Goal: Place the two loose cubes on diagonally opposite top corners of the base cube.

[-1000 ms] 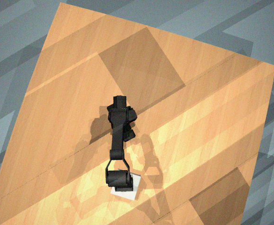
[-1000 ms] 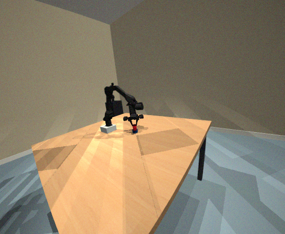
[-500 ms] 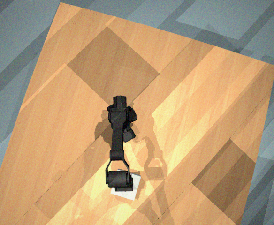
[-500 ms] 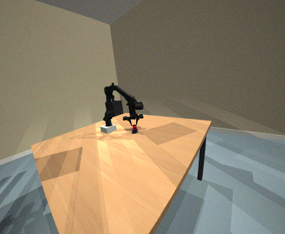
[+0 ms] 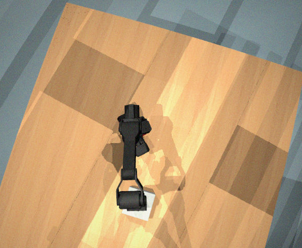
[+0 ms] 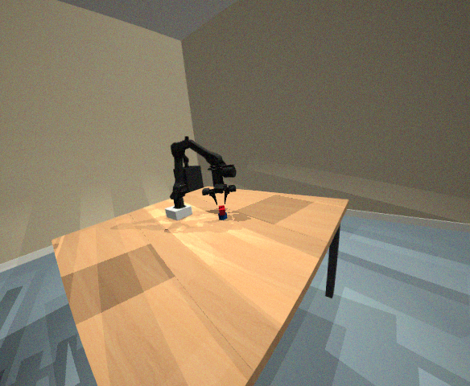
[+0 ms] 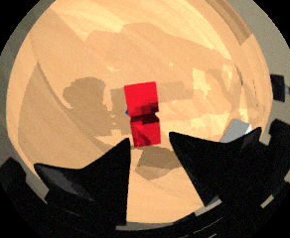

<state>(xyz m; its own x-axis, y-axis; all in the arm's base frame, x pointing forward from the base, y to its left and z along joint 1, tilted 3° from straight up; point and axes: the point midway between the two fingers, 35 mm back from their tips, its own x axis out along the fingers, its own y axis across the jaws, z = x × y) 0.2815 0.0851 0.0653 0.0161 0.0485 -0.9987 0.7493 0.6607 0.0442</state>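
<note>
In the exterior view, the black parallel-jaw gripper points down above a small stack near the centre of the frame. Its jaws stand spread apart, with nothing pinched between them, and the fingertips are just above the stack. Two red cubes rest on top of the blue base cube.

In the wrist view, the upper red cube lies at the centre of the frame and the lower red cube just below it, between and slightly beyond the black fingertips. A dark band runs between the two; whether they touch there is too small to tell. A sliver of blue shows at their left.

In the top view, the black jointed arm reaches from the white block-shaped base at lower centre up to the middle of the frame, hiding most of the stack. The light wooden table carries everything.
</note>
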